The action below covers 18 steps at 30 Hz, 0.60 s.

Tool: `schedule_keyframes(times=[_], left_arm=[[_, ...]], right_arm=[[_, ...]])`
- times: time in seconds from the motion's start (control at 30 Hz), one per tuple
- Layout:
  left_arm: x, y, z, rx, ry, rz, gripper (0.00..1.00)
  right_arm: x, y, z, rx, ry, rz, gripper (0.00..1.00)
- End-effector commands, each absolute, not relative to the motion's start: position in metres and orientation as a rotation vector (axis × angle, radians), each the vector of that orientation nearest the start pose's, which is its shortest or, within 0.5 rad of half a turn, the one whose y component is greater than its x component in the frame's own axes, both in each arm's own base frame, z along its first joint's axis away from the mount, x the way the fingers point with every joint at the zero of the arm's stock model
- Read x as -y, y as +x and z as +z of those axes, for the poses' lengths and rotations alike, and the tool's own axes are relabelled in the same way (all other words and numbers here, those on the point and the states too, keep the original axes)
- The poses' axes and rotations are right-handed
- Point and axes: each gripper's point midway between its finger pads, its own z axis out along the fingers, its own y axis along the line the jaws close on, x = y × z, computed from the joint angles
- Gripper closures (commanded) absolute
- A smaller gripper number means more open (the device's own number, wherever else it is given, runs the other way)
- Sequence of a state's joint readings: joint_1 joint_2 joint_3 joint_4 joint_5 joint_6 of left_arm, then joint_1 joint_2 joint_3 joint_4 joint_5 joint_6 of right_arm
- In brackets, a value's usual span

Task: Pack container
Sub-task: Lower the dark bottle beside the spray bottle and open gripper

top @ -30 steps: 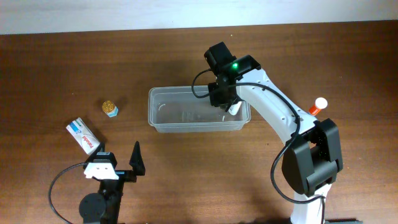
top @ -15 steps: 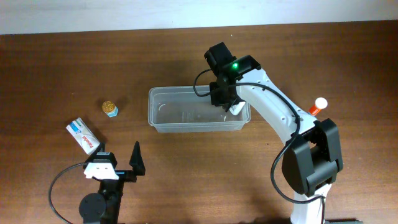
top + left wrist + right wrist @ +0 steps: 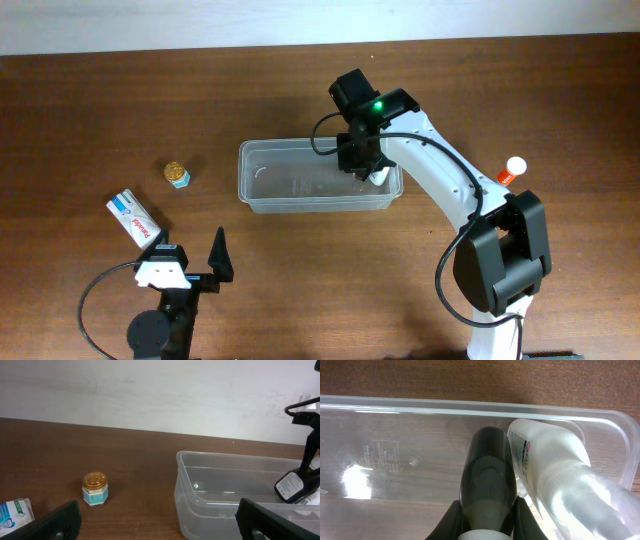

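The container [image 3: 300, 185] is a clear rectangular tub at the table's middle. My right gripper [image 3: 361, 160] reaches into its right end, shut on a dark bottle [image 3: 487, 475] that points down at the tub floor. The fingers [image 3: 452, 519] press the bottle's sides in the right wrist view. A white bottle [image 3: 555, 467] lies in the tub just right of the dark one, against the end wall. My left gripper [image 3: 190, 262] rests open near the front left, holding nothing. In its view, the container [image 3: 220, 487] and the dark bottle [image 3: 292, 485] show to the right.
A small jar with a gold lid [image 3: 178, 174] stands left of the tub, and a white box [image 3: 135, 218] lies nearer the left gripper. A bottle with an orange and white cap [image 3: 511, 170] stands at the right, behind the right arm.
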<state>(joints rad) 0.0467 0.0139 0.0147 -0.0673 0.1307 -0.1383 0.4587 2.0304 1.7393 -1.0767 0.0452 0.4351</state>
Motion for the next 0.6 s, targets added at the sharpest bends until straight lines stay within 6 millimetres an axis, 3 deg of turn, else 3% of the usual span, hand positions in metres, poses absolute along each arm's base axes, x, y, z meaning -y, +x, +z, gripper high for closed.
schedule_keyframes(times=[0.0, 0.47, 0.57], left_arm=[[0.009, 0.246, 0.16, -1.637, -0.048, -0.16, 0.01], [0.009, 0.246, 0.16, -1.637, -0.047, -0.16, 0.01], [0.009, 0.246, 0.16, -1.637, -0.048, -0.16, 0.01]], right_arm=[[-0.19, 0.402, 0.101, -2.924, 0.002, 0.088, 0.84], [-0.194, 0.401, 0.088, -2.955, 0.049, 0.11, 0.84], [-0.195, 0.402, 0.088, -2.953, 0.05, 0.123, 0.78]])
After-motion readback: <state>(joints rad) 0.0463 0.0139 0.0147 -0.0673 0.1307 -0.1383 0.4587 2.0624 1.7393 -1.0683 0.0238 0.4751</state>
